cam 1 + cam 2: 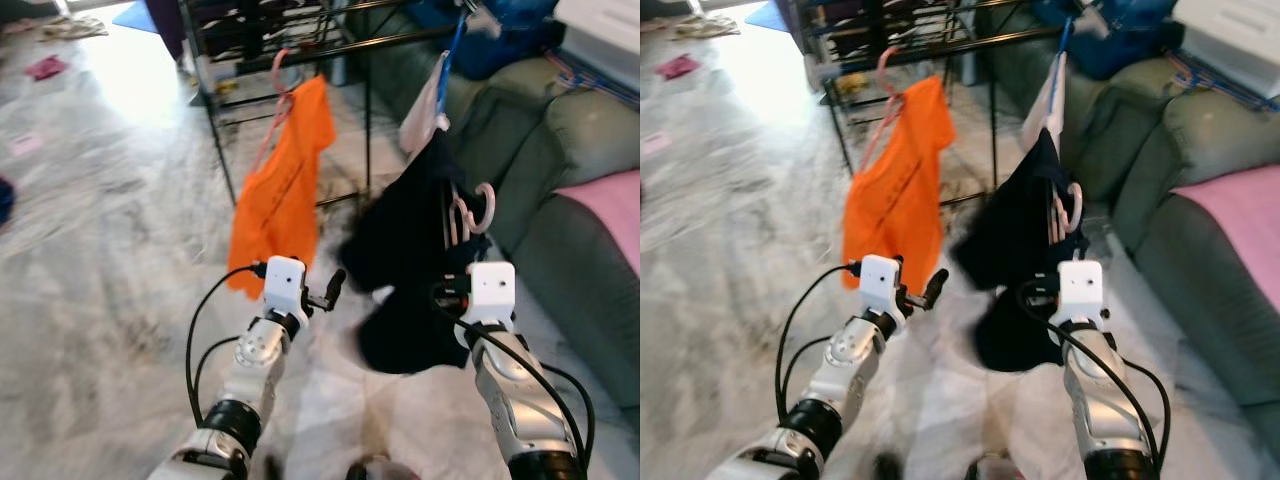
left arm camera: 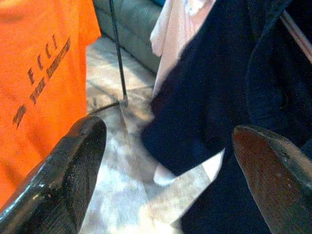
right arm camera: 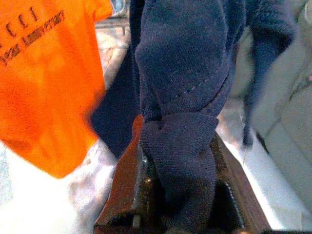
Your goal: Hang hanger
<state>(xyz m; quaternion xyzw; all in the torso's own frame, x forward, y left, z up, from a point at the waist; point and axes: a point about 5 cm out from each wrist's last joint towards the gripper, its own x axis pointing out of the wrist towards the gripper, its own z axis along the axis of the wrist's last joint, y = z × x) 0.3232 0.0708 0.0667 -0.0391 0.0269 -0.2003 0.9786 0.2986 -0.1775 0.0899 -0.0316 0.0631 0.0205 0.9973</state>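
Pending: your right gripper (image 3: pixel 170 214) pinches the navy garment (image 1: pixel 405 250) with its pink hanger (image 1: pixel 478 210), not yet on the rack rail (image 1: pixel 400 42); left gripper (image 2: pixel 170 161) spread, empty.

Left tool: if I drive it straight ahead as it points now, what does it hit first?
Probably the dark garment ahead; the left tool is open, the orange shirt off to one side. Depth is unclear.

We see an orange shirt (image 1: pixel 280 190) hanging on the black rack (image 1: pixel 300 45); our right gripper (image 1: pixel 462 262) grips a dark garment (image 1: pixel 405 260).
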